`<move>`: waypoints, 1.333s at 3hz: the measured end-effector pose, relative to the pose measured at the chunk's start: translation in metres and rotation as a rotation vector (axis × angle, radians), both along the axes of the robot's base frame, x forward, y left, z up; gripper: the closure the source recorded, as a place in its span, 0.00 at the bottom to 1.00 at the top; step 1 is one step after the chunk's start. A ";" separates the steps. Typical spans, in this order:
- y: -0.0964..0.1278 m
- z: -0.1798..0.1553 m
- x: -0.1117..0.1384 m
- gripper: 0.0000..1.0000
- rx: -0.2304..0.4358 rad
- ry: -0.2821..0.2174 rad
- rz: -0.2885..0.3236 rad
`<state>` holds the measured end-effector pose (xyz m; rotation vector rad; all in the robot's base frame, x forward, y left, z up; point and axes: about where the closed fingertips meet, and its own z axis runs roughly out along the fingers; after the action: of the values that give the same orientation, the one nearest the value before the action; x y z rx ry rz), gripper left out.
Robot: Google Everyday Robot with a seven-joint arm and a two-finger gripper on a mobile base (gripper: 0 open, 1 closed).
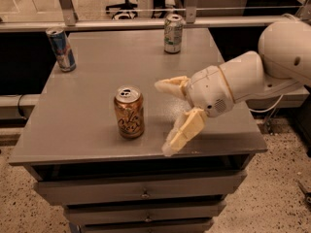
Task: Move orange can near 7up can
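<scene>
The orange can stands upright near the front middle of the grey table, with dark cursive lettering and a silver top. The 7up can stands upright at the far edge, right of centre. My gripper reaches in from the right, a little to the right of the orange can and apart from it. It is open, with one cream finger behind and one finger in front near the table's front edge. It holds nothing.
A slim blue-and-silver can stands at the far left corner. The table is the top of a drawer cabinet. A metal rail runs behind it. My white arm crosses the table's right edge.
</scene>
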<state>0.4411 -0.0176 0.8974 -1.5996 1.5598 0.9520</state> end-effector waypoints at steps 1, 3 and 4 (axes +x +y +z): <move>0.024 -0.003 -0.001 0.00 0.100 -0.006 0.045; 0.073 -0.020 0.026 0.03 0.243 -0.015 0.039; 0.085 -0.028 0.042 0.31 0.273 -0.017 0.010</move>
<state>0.4836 0.0673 0.8692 -1.4209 1.3463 1.1022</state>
